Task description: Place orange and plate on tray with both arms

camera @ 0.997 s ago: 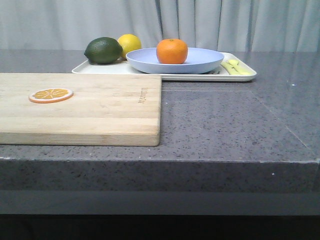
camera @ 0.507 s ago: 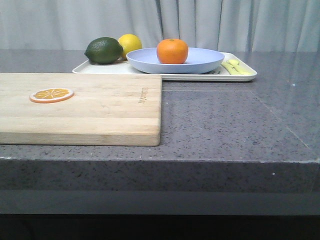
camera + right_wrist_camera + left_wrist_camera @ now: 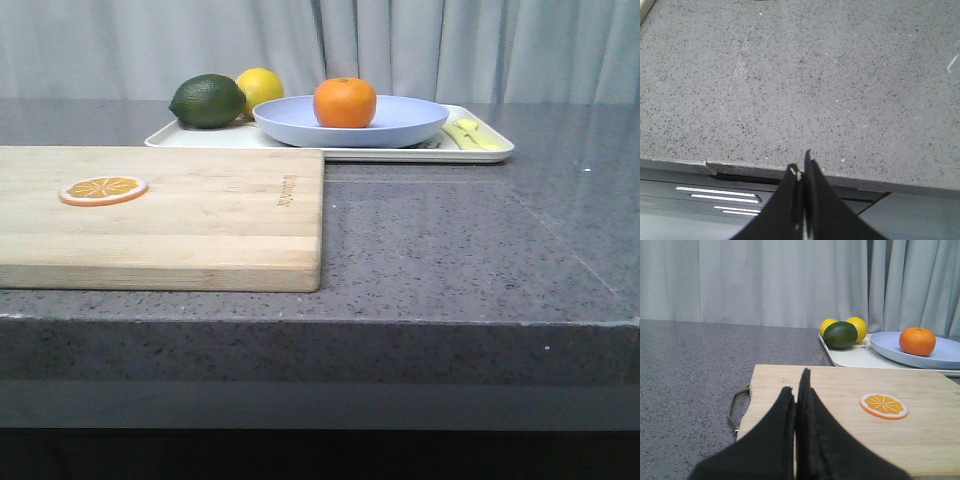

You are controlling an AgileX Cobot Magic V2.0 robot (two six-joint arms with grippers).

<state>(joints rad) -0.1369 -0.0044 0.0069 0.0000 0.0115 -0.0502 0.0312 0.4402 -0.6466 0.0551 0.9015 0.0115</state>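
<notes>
The orange (image 3: 345,103) sits in the pale lavender-blue plate (image 3: 400,125), which rests on the cream-white tray (image 3: 480,152) at the back of the counter. All three also show in the left wrist view: orange (image 3: 917,341), plate (image 3: 945,354), tray (image 3: 855,357). My left gripper (image 3: 796,385) is shut and empty, low over the near end of the wooden cutting board (image 3: 850,405). My right gripper (image 3: 801,166) is shut and empty, at the counter's front edge. Neither gripper shows in the front view.
A green avocado (image 3: 208,101) and a yellow lemon (image 3: 260,88) lie on the tray's left part, a pale yellow utensil (image 3: 472,134) on its right end. The cutting board (image 3: 160,215) carries a flat orange slice (image 3: 103,189). Grey curtain behind.
</notes>
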